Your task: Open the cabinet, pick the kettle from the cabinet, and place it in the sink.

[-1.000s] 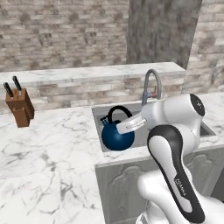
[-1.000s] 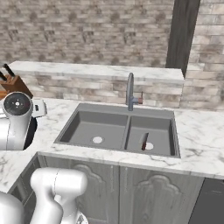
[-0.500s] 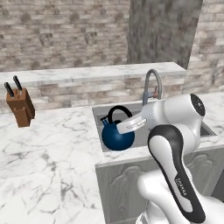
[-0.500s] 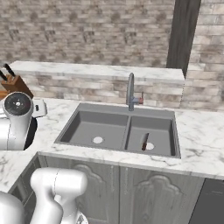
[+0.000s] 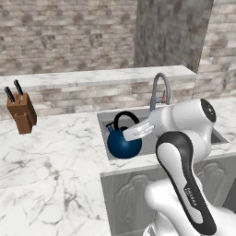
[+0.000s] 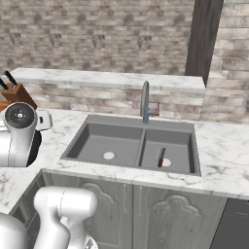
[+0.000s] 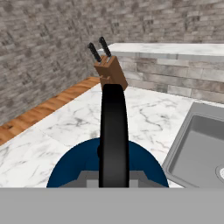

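Note:
The dark-blue kettle (image 5: 123, 144) hangs from its black arched handle (image 7: 113, 131), and my gripper (image 5: 131, 133) is shut on that handle. In the hand view the blue body (image 7: 70, 168) sits over white marble just left of the sink (image 7: 199, 146). From the left base view the kettle is at the sink's left rim (image 5: 104, 140). The grey double basin (image 6: 129, 143) and its gooseneck faucet (image 6: 145, 101) lie to the right of my arm. A grey wood-grain cabinet panel (image 5: 171, 32) is below the sink; the cabinet's inside is out of view.
A wooden knife block (image 5: 21, 113) stands on the counter to the left, also ahead of the hand (image 7: 111, 70). A raised marble ledge (image 6: 107, 78) runs along the brick wall. A small dark-red item (image 6: 160, 157) lies in the right basin.

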Available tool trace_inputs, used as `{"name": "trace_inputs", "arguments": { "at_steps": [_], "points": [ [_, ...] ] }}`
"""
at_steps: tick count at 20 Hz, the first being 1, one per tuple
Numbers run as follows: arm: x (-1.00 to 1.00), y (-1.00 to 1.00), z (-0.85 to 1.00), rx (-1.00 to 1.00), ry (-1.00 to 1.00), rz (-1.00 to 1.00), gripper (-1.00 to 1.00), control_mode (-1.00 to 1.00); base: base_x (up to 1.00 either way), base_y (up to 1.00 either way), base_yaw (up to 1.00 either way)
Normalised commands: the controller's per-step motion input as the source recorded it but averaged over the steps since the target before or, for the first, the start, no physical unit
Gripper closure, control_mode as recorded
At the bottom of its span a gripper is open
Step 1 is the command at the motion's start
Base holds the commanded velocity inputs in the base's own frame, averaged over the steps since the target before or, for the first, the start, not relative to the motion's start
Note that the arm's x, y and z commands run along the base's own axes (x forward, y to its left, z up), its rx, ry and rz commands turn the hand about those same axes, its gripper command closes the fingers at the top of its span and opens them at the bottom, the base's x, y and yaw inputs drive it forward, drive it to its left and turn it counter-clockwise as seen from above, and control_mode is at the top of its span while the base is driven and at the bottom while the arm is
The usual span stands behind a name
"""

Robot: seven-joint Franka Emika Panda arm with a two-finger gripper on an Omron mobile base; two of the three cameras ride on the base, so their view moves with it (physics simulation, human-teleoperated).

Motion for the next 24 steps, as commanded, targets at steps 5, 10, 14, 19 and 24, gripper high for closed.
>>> {"name": "trace_inputs", "arguments": {
  "at_steps": [5, 10, 14, 19, 24],
  "points": [
    [0.00, 0.00, 0.00, 0.00, 0.00, 0.00, 1.00, -1.00, 0.00, 0.00, 0.00],
    [0.00, 0.00, 0.00, 0.00, 0.00, 0.00, 1.00, -1.00, 0.00, 0.00, 0.00],
    [0.00, 0.00, 0.00, 0.00, 0.00, 0.00, 1.00, -1.00, 0.00, 0.00, 0.00],
    [-0.01, 0.00, -0.01, 0.00, 0.00, -0.02, 1.00, -1.00, 0.00, 0.00, 0.00],
    [0.21, 0.03, -0.03, -0.05, 0.05, -0.55, 1.00, -1.00, 0.00, 0.00, 0.00]
  ]
}}
